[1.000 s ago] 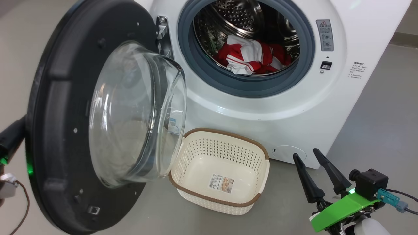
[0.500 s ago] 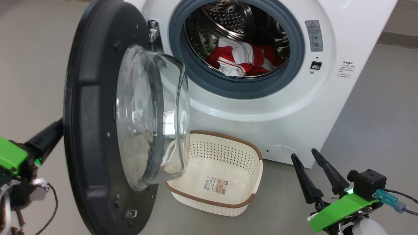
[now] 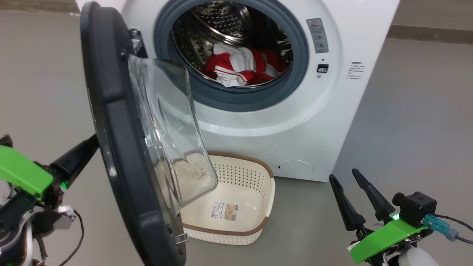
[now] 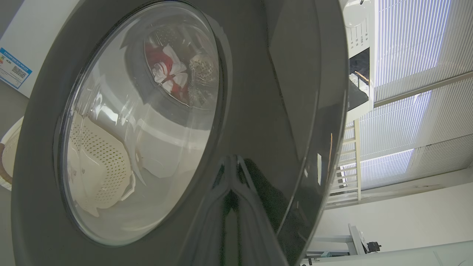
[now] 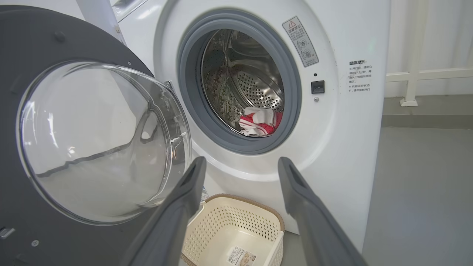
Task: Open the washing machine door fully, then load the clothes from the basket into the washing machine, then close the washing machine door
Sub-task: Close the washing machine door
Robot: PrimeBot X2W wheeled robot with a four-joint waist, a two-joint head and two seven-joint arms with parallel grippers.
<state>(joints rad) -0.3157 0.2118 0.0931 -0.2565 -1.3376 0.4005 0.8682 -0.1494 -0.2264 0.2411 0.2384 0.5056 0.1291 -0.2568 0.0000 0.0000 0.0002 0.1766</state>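
Left gripper point(image 3: 88, 146): fingers were pressed together, tips against the outer face of the washing machine door point(image 3: 111, 111), near left.
Right gripper point(image 3: 343, 174): fingers stood spread, empty, near right.

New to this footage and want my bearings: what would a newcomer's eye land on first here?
The washing machine door, black with a bulging glass bowl, stands part-open across the left of the head view. Behind it, red and white clothes lie in the washing machine, with the empty basket on the floor below. The left gripper rests shut against the door's outer face.
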